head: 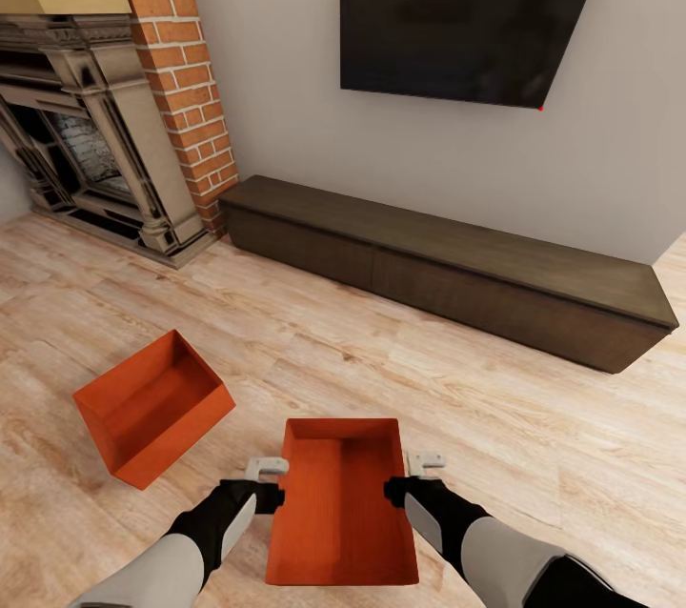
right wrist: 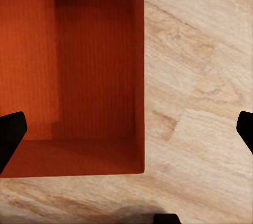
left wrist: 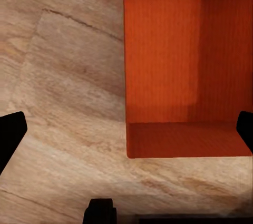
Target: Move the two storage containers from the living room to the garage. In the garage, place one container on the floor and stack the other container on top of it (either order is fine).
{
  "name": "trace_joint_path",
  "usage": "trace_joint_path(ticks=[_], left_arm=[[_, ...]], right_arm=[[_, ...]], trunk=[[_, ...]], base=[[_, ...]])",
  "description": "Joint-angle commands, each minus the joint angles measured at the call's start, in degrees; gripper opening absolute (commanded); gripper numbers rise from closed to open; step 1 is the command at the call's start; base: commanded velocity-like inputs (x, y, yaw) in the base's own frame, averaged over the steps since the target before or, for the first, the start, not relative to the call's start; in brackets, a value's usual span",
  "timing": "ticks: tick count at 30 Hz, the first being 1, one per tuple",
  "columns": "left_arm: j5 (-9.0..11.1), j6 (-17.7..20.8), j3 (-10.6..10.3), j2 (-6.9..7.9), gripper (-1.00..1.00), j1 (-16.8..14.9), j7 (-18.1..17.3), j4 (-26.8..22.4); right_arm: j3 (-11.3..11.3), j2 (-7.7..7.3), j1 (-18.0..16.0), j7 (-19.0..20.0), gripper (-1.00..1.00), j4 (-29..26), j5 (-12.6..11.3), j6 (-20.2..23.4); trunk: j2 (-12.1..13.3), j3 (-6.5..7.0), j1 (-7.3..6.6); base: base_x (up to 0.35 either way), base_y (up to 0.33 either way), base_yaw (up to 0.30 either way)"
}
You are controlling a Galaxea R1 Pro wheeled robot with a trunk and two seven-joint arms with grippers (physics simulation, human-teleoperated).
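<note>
Left claw (head: 270, 469) straddles the near bin's (head: 341, 503) left long wall, jaws spread wide in the wrist view, clamping nothing; whether it touches, I cannot tell. That bin sits on the wood floor (head: 495, 417), long axis running away from the robot, open side up. Right claw (head: 422, 463) mirrors it, equally wide. Probably light, stiff, slick plastic; the thin rims suit pinching. Another bin (head: 152, 408) lies leftward, angled.
</note>
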Motion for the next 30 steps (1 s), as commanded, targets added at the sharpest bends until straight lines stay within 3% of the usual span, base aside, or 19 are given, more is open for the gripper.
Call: trace_joint_path(ticks=[1,3,4,7,30], left_arm=[[0.39,0.3,-0.07,-0.01,1.0,0.0,0.13,-0.25],[1.4,0.27,-0.07,-0.01,1.0,0.0,0.02,-0.44],[2.88,0.24,-0.14,-0.06,1.0,0.0,-0.06,-0.63],[3.5,0.1,-0.18,-0.1,1.0,0.0,-0.1,-0.76],[3.58,-1.45,-0.31,-0.38,1.0,0.0,-0.03,-0.93]], right_arm=[[0.49,-0.04,-0.01,-0.34,1.0,-0.14,-0.36,0.34],[0.52,-0.04,0.0,-0.29,1.0,-0.1,-0.38,0.31],[0.58,-0.03,0.0,-0.24,1.0,0.07,-0.36,0.09],[0.62,0.02,0.01,-0.22,1.0,0.18,-0.41,-0.02],[0.26,-0.03,0.01,-0.22,1.0,0.64,-0.59,-0.1]], trunk=[[-0.02,-0.04,0.0],[-0.02,-0.04,0.0],[-0.02,-0.04,0.0],[-0.02,-0.04,0.0],[-0.02,-0.04,0.0]], base=[[0.0,0.0,0.0],[0.0,0.0,0.0],[0.0,0.0,0.0],[0.0,0.0,0.0],[0.0,0.0,0.0]])
